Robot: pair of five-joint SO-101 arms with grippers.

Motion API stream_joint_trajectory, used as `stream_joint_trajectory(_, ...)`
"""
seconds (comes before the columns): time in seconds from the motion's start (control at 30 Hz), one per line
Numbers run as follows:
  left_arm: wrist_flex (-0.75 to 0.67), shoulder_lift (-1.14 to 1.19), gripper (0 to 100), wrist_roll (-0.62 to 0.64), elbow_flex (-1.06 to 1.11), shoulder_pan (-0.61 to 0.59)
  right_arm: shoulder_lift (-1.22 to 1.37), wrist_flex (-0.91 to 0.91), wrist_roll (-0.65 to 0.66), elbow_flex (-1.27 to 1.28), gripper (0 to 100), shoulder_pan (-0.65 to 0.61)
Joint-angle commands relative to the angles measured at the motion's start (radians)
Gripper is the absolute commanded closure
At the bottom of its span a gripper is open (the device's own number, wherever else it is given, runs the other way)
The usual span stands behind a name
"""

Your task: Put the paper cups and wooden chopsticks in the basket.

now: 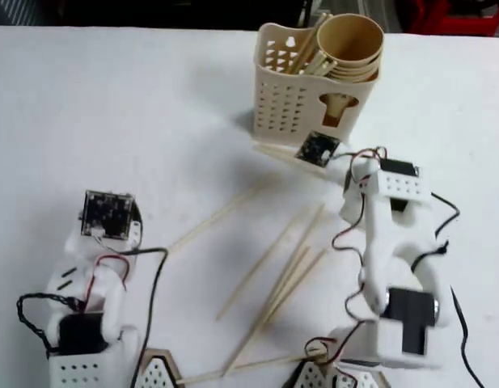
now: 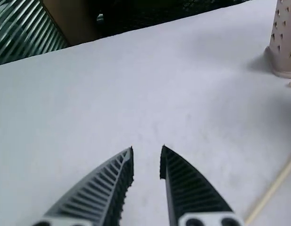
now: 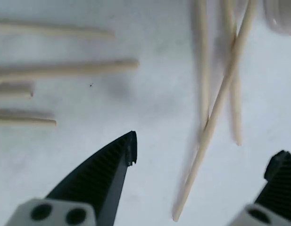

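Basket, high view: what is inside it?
Inside the basket stand nested paper cups and several wooden chopsticks leaning beside them. Their lower ends and the cup count are hidden by the basket wall.

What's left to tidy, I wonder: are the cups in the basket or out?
In: the stacked cups sit inside the basket.

— What do we see around the white table (image 1: 112, 97)?
— Beyond its far edge we find darkness, with something red (image 1: 455, 16) past its far right corner.
— And past the far left corner?
— We make out a ribbed greenish panel (image 2: 22, 33) and a brown board (image 2: 70, 19) beside it, both behind the table's edge
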Motion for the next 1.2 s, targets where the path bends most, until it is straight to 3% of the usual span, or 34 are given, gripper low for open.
stream_joint_trajectory(0.0, -0.023, -0.076, 89, -0.003, 0.02, -0.013, 0.077, -0.01, 0.009, -0.104, 58.0, -0.013)
stream_joint_trajectory(0.33, -0.023, -0.076, 89, -0.003, 0.025, -0.013, 0.326, -0.01, 0.009, -0.299, 58.6, -0.015)
stream_joint_trajectory(0.7, -0.023, -0.076, 89, -0.003, 0.025, -0.013, 0.452, -0.008, 0.009, -0.351, 84.7, -0.071)
stream_joint_trajectory(1.03, -0.023, -0.076, 89, -0.005, 0.025, -0.013, 0.438, 0.104, 0.009, -0.354, 88.9, -0.074)
stream_joint_trajectory(1.17, -0.023, -0.076, 89, -0.005, 0.025, -0.013, 0.415, 0.137, 0.009, -0.35, 96.2, -0.076)
